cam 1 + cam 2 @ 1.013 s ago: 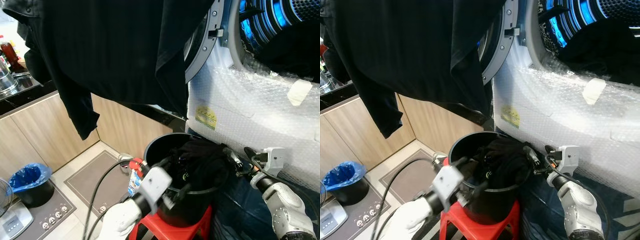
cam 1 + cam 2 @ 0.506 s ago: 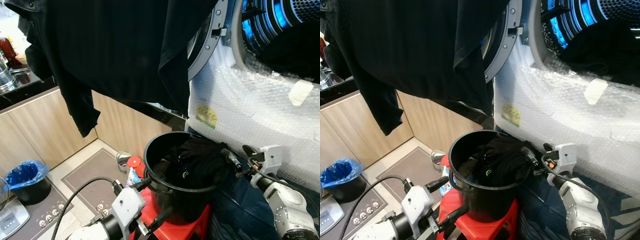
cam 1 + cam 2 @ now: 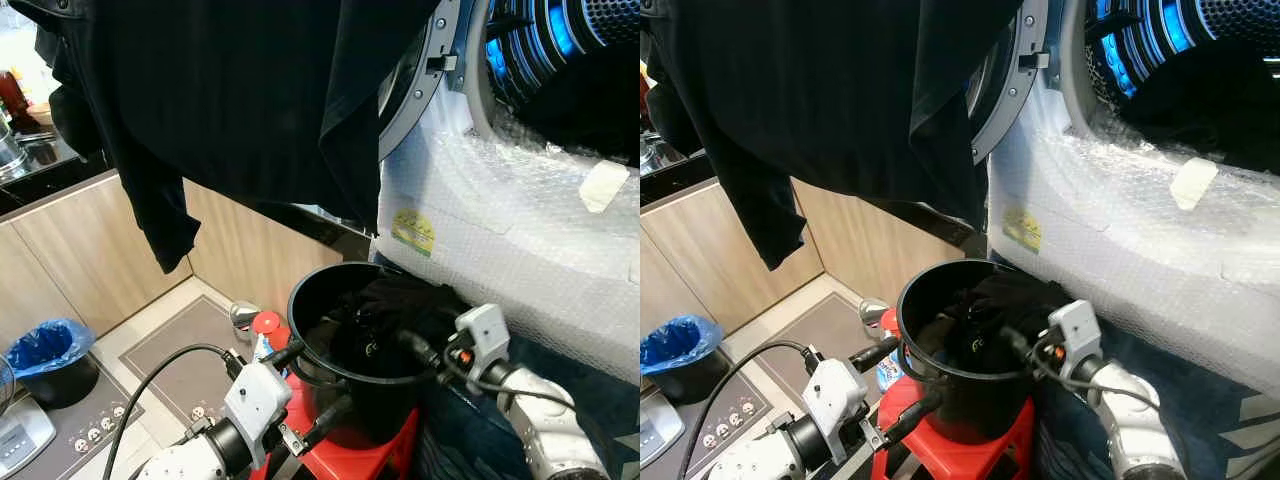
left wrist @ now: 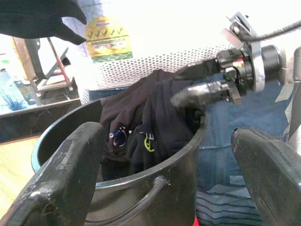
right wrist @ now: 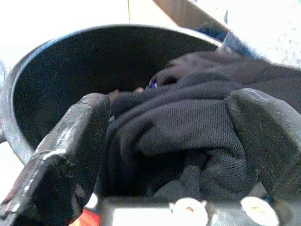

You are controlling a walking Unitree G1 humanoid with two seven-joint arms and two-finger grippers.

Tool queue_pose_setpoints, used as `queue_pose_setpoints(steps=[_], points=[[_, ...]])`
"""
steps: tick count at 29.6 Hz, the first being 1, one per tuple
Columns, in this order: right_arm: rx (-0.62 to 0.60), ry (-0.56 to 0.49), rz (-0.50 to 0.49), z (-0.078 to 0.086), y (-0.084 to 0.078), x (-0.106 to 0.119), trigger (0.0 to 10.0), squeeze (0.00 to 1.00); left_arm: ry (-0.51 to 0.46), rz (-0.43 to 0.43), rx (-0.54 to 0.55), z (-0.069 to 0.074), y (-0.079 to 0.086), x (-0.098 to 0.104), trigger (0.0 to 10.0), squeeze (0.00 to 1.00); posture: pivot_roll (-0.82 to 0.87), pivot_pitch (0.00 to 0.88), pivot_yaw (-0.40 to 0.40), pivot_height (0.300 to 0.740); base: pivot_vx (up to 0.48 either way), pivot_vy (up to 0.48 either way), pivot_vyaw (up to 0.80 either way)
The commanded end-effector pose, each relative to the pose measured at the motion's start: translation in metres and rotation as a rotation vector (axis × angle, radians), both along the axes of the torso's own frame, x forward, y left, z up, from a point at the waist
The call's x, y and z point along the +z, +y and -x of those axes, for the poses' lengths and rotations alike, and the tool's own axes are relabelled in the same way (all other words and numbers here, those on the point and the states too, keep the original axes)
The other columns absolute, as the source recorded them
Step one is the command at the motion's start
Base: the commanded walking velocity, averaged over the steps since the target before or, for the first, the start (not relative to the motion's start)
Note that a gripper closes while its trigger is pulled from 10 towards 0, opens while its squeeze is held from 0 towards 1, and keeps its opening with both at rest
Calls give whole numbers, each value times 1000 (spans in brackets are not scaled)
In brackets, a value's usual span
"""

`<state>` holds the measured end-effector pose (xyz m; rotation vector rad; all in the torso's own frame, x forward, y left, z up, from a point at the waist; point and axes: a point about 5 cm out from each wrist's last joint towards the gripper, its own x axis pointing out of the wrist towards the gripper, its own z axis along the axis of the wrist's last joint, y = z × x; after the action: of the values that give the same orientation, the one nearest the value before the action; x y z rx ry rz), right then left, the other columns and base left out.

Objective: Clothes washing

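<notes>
Dark garment heaped in black bucket, bulging between spread fingers of right gripper; probably soft, light, snag-prone; best pinched at top fold; left gripper open outside the rim.

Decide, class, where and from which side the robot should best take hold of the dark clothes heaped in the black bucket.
Probably grip the raised fold of the dark clothes where the heap rises above the black bucket rim, on the washer side. Come from that side with the right gripper, whose open fingers already straddle the fold; the bucket wall blocks lower approaches.
</notes>
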<state>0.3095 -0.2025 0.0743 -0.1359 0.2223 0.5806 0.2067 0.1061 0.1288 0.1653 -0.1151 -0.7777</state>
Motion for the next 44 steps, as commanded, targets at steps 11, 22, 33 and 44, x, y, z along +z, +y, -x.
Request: queue_pose_setpoints(steps=[11, 22, 33, 44], points=[[-105, 4, 94, -5, 10, -5, 10000, 0, 1, -5, -1, -3, -2, -1, 10000, 0, -66, 32, 47, 740, 0, 0, 0], [-219, 53, 191, -5, 2, -13, 0, 0, -2, 1, 3, -4, -5, 0, 10000, 0, -68, 50, 46, 740, 0, 0, 0], [-200, 41, 208, -4, 8, -11, 0, 0, 5, 8, 12, -2, -5, 0, 10000, 0, -67, 57, 45, 740, 0, 0, 0], [-168, 23, 182, 0, 21, -10, 0, 0, 13, 14, 10, -3, -7, -1, 10000, 0, -73, 55, 47, 740, 0, 0, 0]])
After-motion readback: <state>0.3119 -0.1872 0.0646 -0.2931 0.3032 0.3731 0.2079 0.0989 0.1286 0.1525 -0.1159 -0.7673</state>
